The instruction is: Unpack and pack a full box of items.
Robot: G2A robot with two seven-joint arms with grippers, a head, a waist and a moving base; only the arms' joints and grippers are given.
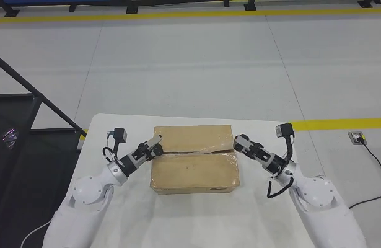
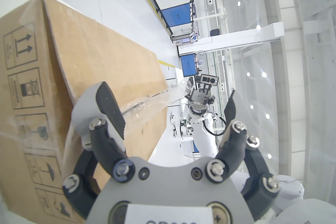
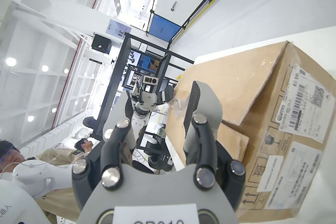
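A brown cardboard box (image 1: 193,158) sits in the middle of the white table (image 1: 196,223), its top flaps parted along the centre seam, the clear tape there loose. My left gripper (image 1: 154,146) is open at the box's left top edge, level with the seam; one of its fingers (image 2: 110,107) lies against the taped edge of the box (image 2: 105,62). My right gripper (image 1: 240,142) is open at the box's right top edge, by the seam's other end. In the right wrist view one of its fingers (image 3: 195,107) rests over the top flap of the box (image 3: 236,83).
The table's front half is bare white surface, with free room on both sides of the box. A black frame (image 1: 23,87) stands off the table's left edge. A yellow floor line (image 1: 339,124) runs behind the table on the right.
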